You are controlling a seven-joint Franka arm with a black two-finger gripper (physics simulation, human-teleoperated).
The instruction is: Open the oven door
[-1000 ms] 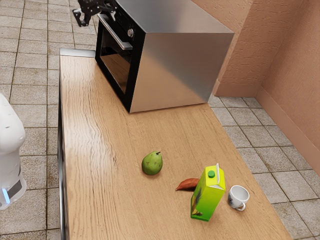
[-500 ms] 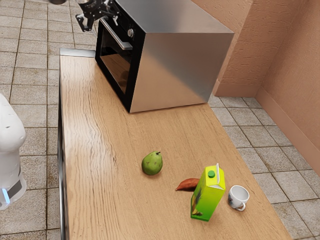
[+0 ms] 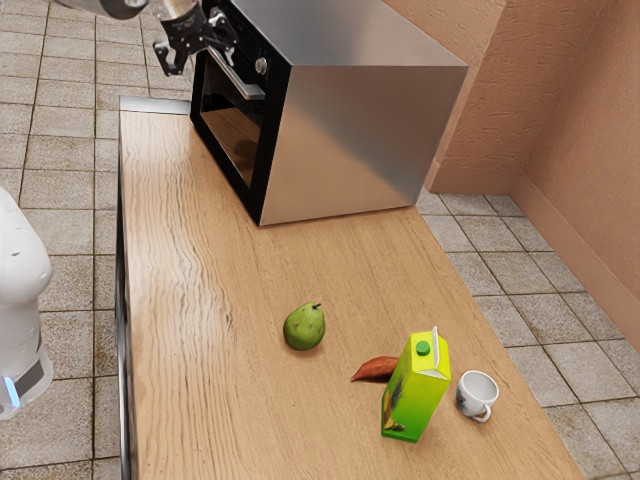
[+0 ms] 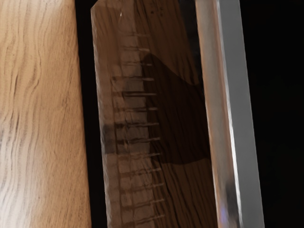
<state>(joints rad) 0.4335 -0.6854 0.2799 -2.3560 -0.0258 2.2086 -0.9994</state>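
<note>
Robot hand, fingers spread open, beside the far end of the long handle; contact unclear. From there the bar slopes toward the exterior view's lower right, across the closed oven door above the counter.

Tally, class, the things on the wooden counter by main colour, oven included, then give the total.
Green: 2 (round fruit; carton, partly yellow)
Reddish-brown: 1 (pointed item beside the carton)
White: 1 (cup, with dark decoration)
Silver and black: 1 (oven)
Total: 5
</note>
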